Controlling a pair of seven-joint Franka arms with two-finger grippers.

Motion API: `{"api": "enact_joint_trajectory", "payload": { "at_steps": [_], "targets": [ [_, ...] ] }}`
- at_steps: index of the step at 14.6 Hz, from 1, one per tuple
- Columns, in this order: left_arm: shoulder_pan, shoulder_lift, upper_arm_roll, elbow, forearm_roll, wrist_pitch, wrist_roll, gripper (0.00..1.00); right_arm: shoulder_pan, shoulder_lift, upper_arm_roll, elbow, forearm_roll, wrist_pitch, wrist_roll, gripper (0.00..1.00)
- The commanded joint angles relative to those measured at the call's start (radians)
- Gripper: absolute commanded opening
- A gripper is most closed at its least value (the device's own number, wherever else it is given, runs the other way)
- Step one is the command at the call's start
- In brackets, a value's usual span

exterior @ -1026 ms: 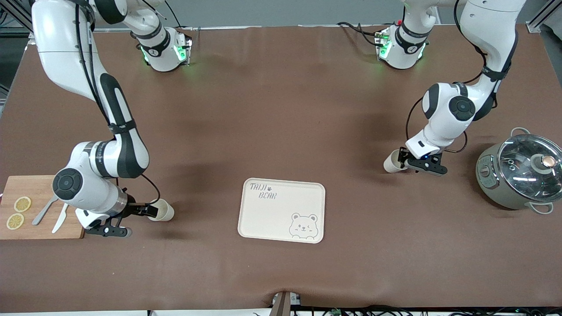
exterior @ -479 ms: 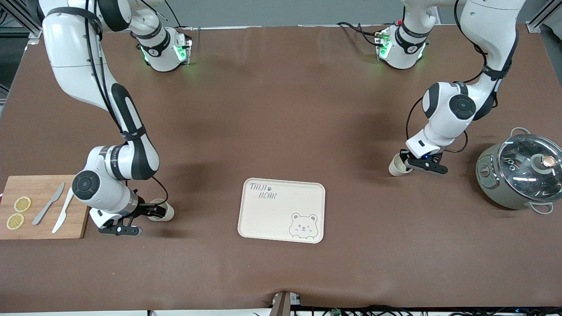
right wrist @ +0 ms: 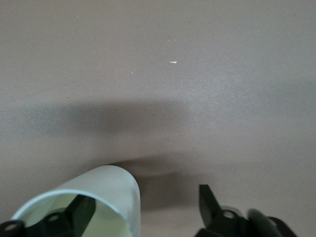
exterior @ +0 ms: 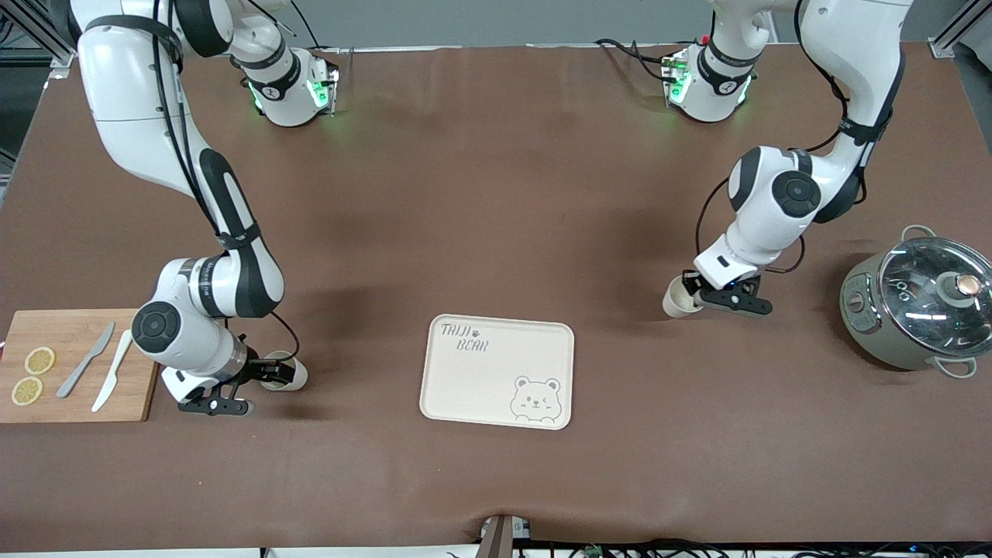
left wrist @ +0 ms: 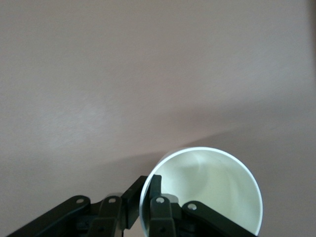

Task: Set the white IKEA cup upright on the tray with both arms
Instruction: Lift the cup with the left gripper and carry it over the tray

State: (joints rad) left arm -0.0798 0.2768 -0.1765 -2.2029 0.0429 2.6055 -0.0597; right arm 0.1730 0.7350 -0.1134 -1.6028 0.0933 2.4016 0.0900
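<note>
Two white cups are upright, one on the brown table and one held above it. One cup [exterior: 291, 375] is beside the cutting board. My right gripper [exterior: 267, 373] is at its mouth and open. One finger is inside this cup [right wrist: 106, 197] and the other finger [right wrist: 210, 200] stands clear outside the wall, so the right gripper [right wrist: 144, 202] straddles it. The other cup [exterior: 674, 302] is toward the left arm's end. My left gripper [exterior: 692, 297] is shut on its rim. In the left wrist view the gripper [left wrist: 146, 190] pinches this cup's [left wrist: 212, 182] wall. The cream tray [exterior: 457, 387] with its bear drawing holds nothing.
A wooden cutting board [exterior: 74, 403] with lemon slices [exterior: 39, 360] and two knives [exterior: 108, 370] lies at the right arm's end. A grey pot with a glass lid [exterior: 918, 302] stands at the left arm's end.
My left gripper shut on its cup's rim and carried it a little toward the tray. My right gripper came down toward its cup until one finger entered the mouth.
</note>
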Motion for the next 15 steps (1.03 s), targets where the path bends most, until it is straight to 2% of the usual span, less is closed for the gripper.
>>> {"api": "enact_joint_trajectory", "payload": {
  "at_steps": [1,4,8,11,15],
  "targets": [
    [-0.018,0.001,-0.032,0.182,-0.001,-0.23,-0.093,0.0,-0.007,-0.009,0.003,-0.009,-0.001,0.007,-0.004,0.43],
    [-0.064,0.039,-0.032,0.305,-0.001,-0.309,-0.185,0.0,-0.006,-0.008,0.005,-0.008,0.0,0.007,-0.004,0.21],
    [-0.139,0.172,-0.029,0.516,0.002,-0.402,-0.311,0.0,-0.004,-0.008,0.005,-0.008,0.0,0.005,-0.003,0.0],
    [-0.218,0.303,-0.017,0.673,0.003,-0.449,-0.422,0.0,-0.004,-0.009,0.005,-0.006,0.002,0.004,-0.003,0.0],
    [-0.316,0.422,0.031,0.779,0.047,-0.449,-0.534,0.0,0.002,-0.013,0.005,0.0,0.005,-0.006,0.007,0.0]
  ]
}}
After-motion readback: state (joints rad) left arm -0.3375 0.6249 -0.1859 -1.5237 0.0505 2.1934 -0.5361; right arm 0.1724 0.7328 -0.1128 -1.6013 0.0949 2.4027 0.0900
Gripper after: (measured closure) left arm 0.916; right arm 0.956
